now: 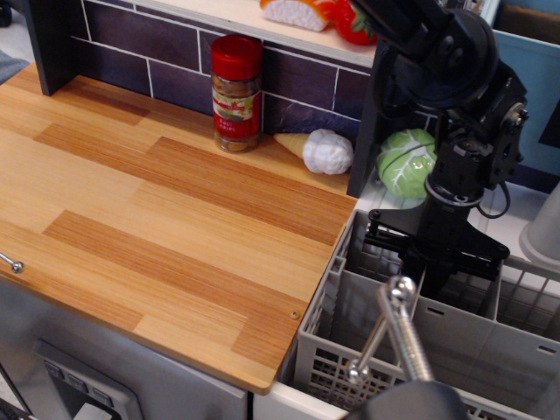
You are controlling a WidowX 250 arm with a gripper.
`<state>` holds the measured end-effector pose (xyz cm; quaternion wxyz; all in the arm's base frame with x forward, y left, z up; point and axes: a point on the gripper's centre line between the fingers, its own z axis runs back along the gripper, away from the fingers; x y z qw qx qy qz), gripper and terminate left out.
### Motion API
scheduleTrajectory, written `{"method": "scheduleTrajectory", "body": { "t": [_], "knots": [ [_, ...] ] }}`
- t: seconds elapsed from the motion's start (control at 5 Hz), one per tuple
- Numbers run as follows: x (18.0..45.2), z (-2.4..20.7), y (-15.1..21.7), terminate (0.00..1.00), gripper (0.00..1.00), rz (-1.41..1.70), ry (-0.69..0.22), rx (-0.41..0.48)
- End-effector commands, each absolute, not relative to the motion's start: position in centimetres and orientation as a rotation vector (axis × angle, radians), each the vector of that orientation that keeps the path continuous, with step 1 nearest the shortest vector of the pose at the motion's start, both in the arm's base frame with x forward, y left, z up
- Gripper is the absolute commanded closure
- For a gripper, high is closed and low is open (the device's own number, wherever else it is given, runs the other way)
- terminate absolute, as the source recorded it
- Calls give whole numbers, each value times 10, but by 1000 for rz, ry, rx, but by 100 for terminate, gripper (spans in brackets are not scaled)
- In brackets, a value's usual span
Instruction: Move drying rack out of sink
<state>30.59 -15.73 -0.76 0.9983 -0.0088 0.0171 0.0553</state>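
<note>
Single view, from above and near the front edge. One large grey plastic lattice-walled drying rack at lower right, sitting in the white-rimmed sink, cut off by the right and bottom edges; inner dividers marking off several compartments. Long axis hard to judge with so much out of frame; left end wall running near-to-far, just beside the bench edge. One chrome ball-tipped faucet rising over the rack's near part. One black robot arm coming down from the top right, its black pincer lowered onto the far wall of the rack; fingertips hidden among the dividers, so cannot tell whether clenched or released. One striped wooden bench filling the left. Against the far purple-tiled wall: one red-lidded spice jar, one white toy ice cream with a tan cone, one green toy cabbage to the right, partly behind the arm.
</note>
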Motion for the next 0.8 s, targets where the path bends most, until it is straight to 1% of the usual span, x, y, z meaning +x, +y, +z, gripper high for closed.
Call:
{"method": "scheduleTrajectory", "body": {
  "t": [0.0,0.2,0.4,0.6],
  "knots": [
    [325,65,-148,0,100,109,2,-129],
    [324,108,-145,0,100,78,-24,-164],
    [320,135,-145,0,100,45,-53,-174],
    [320,150,-137,0,100,7,-65,-163]
  ]
}}
